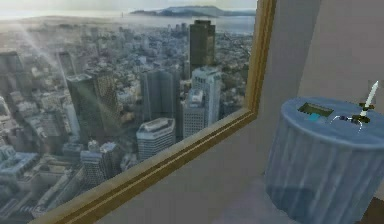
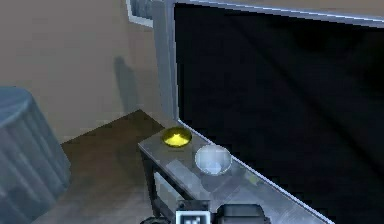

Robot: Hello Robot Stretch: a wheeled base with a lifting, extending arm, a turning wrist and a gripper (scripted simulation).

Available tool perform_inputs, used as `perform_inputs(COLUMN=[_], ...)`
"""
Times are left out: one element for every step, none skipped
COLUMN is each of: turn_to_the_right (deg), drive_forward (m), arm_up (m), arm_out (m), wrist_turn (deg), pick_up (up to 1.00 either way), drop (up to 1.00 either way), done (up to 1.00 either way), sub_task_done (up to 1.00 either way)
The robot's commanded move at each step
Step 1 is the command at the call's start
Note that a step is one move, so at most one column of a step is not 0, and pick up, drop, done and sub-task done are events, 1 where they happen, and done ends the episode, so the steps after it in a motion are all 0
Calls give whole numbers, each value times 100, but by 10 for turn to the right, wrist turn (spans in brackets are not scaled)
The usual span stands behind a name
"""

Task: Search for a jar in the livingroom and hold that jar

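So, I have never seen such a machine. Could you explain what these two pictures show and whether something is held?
It is a wheeled robot with one arm, in a simulated house. The forward view looks ahead: a framed city view and a round table carrying a small upright white thing. The arm side view looks sideways: a dark screen above a grey shelf with a yellow dish and a white bowl. The end effector is the dark part at the bottom edge; I cannot tell whether it holds anything.
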Motion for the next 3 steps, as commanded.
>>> perform_inputs(turn_to_the_right=[0,0,0], drive_forward=[0,0,0], arm_up=[0,0,0], arm_out=[44,0,0], wrist_turn=[0,450,450], pick_up=[0,0,0], drop=[0,0,0], done=[0,0,0], sub_task_done=[0,0,0])
